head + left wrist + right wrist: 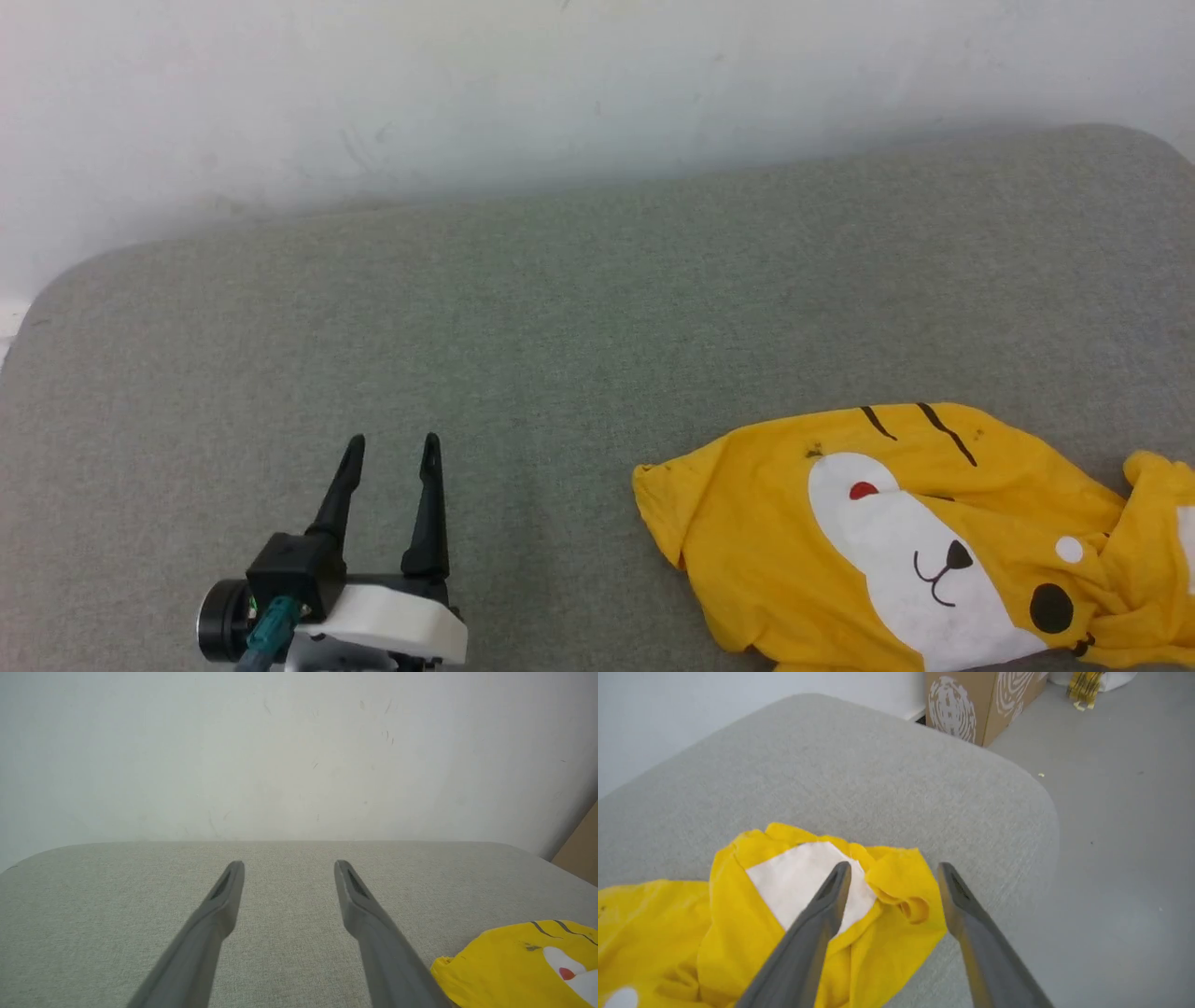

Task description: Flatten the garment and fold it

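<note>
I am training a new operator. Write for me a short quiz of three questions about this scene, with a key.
1. True or false: the left gripper holds the garment.
2. The garment on the grey pad is: A) spread flat, B) crumpled, C) neatly folded.
3. In the right wrist view, what stands on the floor beyond the pad?
Key: 1 false, it is open and apart from the garment; 2 B; 3 a cardboard box.
</note>
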Robot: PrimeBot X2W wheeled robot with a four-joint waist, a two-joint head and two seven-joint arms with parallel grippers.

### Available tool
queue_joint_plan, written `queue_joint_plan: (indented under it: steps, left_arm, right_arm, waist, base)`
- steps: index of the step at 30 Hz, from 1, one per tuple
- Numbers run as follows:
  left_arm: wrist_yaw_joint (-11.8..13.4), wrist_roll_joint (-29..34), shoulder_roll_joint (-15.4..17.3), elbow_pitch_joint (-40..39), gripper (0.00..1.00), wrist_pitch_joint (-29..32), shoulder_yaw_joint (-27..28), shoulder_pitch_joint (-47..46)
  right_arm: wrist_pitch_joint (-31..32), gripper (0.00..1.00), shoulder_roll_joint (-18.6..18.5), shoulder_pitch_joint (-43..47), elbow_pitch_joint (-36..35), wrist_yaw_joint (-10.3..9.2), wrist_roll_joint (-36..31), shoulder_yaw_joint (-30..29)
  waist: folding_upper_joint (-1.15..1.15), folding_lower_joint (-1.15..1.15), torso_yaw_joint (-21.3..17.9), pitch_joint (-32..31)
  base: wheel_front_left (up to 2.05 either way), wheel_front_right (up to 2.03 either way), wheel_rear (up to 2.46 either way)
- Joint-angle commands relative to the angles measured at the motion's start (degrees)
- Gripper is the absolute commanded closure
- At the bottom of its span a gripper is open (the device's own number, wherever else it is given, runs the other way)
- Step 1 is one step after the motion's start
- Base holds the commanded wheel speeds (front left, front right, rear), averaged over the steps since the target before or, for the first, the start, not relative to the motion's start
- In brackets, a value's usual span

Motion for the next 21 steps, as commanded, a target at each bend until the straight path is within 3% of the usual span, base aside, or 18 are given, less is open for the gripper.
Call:
queue_joint_plan:
  steps: [1,5,9,14,21]
  left_arm:
    - [-0.17,0.57,-0.13,0.07,0.00,-0.27,0.03,-1.00]
    - [-0.18,0.85,-0.12,0.23,0.00,-0.27,0.50,-0.73]
    - [0.02,1.07,-0.10,0.52,0.00,-0.27,1.03,-0.14]
    - [-0.07,1.46,0.00,1.36,0.00,-0.27,1.03,-0.38]
    - [-1.54,2.46,0.00,4.49,0.00,0.20,-1.97,-3.97]
  right_arm:
    - [-2.40,0.00,-0.22,-1.01,-0.48,-0.05,-0.52,-0.11]
    - [-11.48,0.00,-0.55,-0.92,-3.59,-0.05,-2.12,2.62]
    - [-14.82,0.00,-0.28,0.76,-8.79,-0.05,-3.79,9.35]
    - [-14.93,0.00,1.39,4.43,-18.02,-0.05,-6.15,19.18]
    - [-10.54,0.00,2.97,11.84,-31.04,-0.05,-7.06,32.29]
  waist:
    - [0.00,0.00,-0.10,-0.05]
    - [0.00,0.00,-0.38,-0.58]
    - [0.00,0.00,-0.85,-1.56]
    - [0.00,0.00,-1.21,-2.77]
    - [0.00,0.00,-1.54,-3.61]
  base:
    - [0.00,0.00,0.00]
    - [0.00,0.00,0.00]
    - [0.00,0.00,0.00]
    - [0.00,0.00,0.00]
    - [0.00,0.00,0.00]
